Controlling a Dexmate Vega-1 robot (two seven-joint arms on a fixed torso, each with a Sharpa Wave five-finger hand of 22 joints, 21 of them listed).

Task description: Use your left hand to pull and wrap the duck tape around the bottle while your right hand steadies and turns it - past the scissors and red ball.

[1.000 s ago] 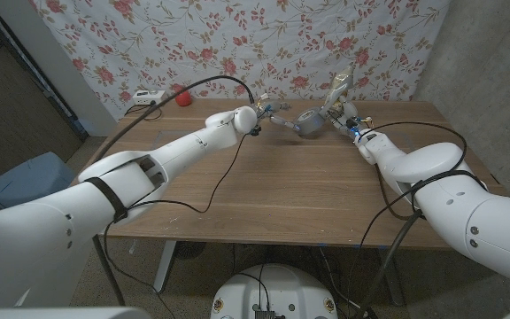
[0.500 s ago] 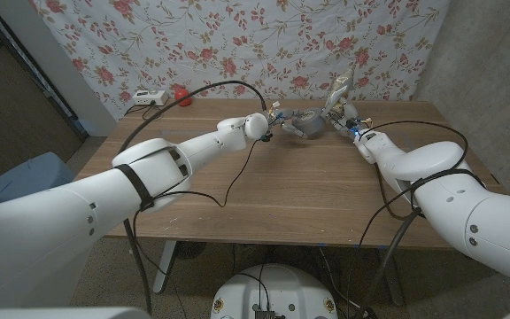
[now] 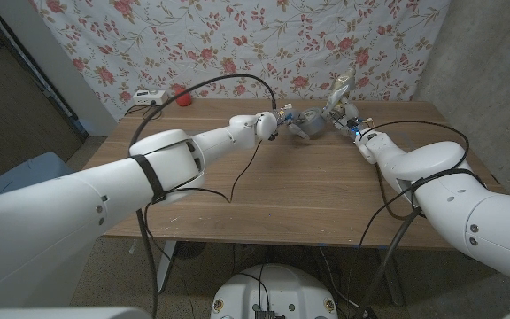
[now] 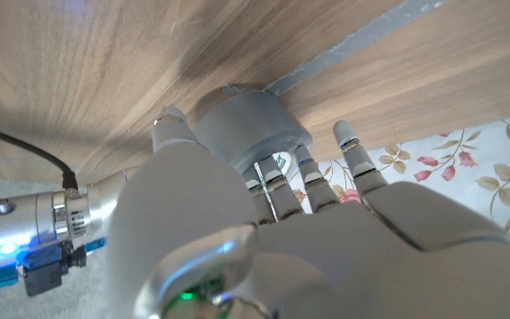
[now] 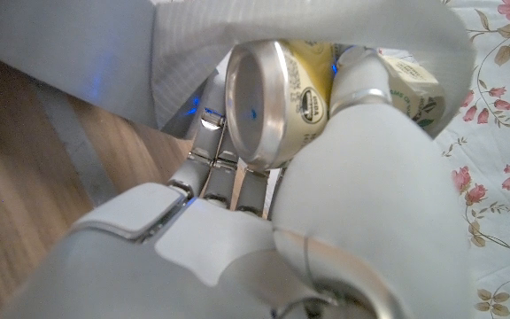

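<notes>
Both hands meet at the far side of the wooden table [image 3: 264, 190] in the head view. From the left, the left hand [image 3: 283, 122] closes on the grey duct tape roll [image 3: 312, 123], which sits just beside the bottle [image 3: 340, 91]. From the right, the right hand [image 3: 351, 122] holds the bottle tilted, its top toward the floral cloth [image 3: 237, 40] behind the table. At the far left corner lie a red ball [image 3: 182, 98] and a white object [image 3: 146, 97], well apart from both hands.

Left wrist view: the left hand [image 4: 264, 230] has its fingers [image 4: 352, 151] still open around the grey tape roll [image 4: 246, 128], with wood grain beyond it and a grey strip of tape [image 4: 343, 49] running across the wood.

Right wrist view: the right hand [image 5: 326, 177] wraps around the bottle [image 5: 277, 97], whose round metal end and yellow label face the camera. A broad grey band of tape [image 5: 149, 53] stretches beside it.
</notes>
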